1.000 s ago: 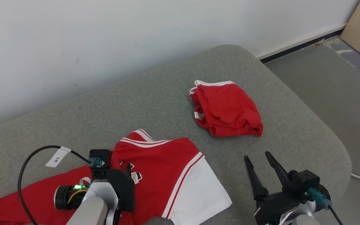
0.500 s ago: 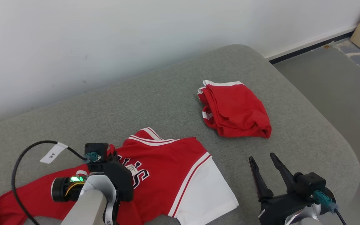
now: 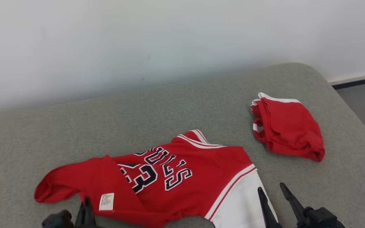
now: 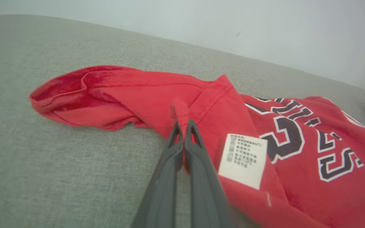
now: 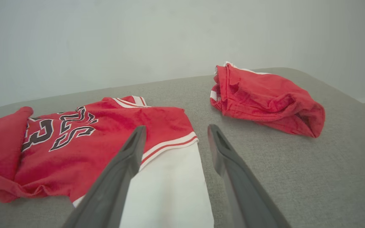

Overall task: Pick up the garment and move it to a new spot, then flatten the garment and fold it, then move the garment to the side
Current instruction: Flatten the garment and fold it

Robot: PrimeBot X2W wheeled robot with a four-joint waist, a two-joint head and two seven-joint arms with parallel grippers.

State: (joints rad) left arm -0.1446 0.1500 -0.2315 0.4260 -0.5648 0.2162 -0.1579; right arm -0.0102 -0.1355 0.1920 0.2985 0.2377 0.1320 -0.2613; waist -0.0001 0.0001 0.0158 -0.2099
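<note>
Between the fingers of the left claw (image 4: 182, 126): a small ridge of the red cloth basketball jersey with dark lettering and a white side panel (image 3: 176, 177) is being pinched. The claw is clenching on it, with the white care label (image 4: 242, 160) lying just to its right.
Change: the left arm, hanging over the jersey's chest a second ago, is now sitting drawn back toward the robot with the cloth in its grip. The lettering is showing in part and the hem end is trailing out ahead and to the claw's left. The head camera is also turning, so the shift of the whole scene is not the things moving.
Meaning for the task: I am judging that the jersey is being spread out on the grey padded tabletop (image 3: 138, 120). Flattening is looking under way, folding not yet begun.
Left arm pose: it is reaching low, nearly level with the tabletop, fingers pointing away from the robot.
Right claw (image 3: 271, 188): it is waiting released, jaws apart and gripping nothing, poised over the white panel lying under and ahead of its tips.
Beyond the right claw: the folded red garment with white trim (image 3: 288, 129) is lying ahead and to its right, apart from the jersey.
</note>
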